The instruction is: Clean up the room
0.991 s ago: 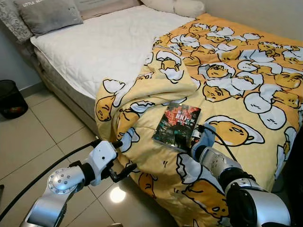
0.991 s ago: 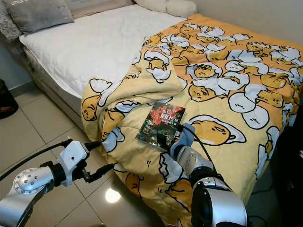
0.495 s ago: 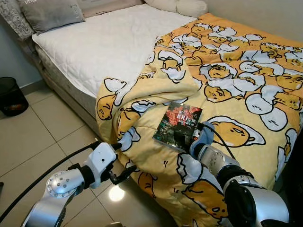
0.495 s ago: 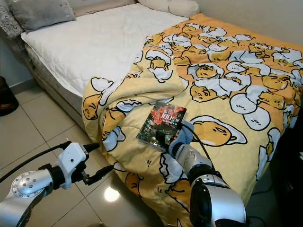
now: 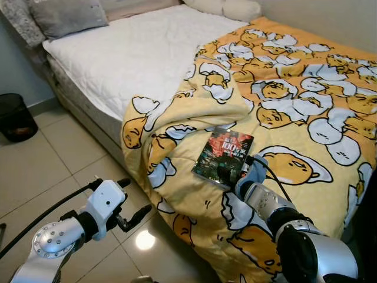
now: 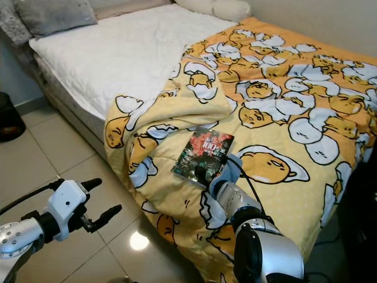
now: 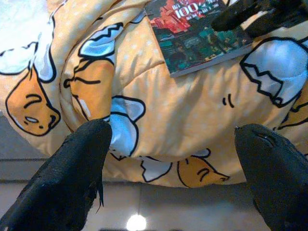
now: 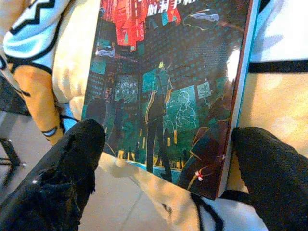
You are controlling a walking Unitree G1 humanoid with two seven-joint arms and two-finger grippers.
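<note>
Dark glossy paperback book with red and teal city-scene cover (image 5: pixel 222 158) lies flat on the yellow quilted blanket printed with egg-yolk cartoon characters (image 5: pixel 306 100), on the bunched part near the bed's floor-side edge. Probably just left there; clutter to clear for the tidy-up. Long axis runs from the robot up the bed, slightly slanted; red title end points away from the robot, bottom edge toward it.

Right gripper (image 8: pixel 168 159) is at the book's near end, black fingers (image 8: pixel 72 159) spread wide, one over the cover, the other just past its right long side, not clenched, nothing grasped yet. Looks lined up to pinch the book by its right edge.

Left gripper (image 5: pixel 126 206) hangs over the beige tiled floor (image 5: pixel 41 171) just beside the blanket overhang, fingers parted, empty, likely kept clear of the reach. Small black bin (image 5: pixel 15 118) stands by the bed, well apart.
</note>
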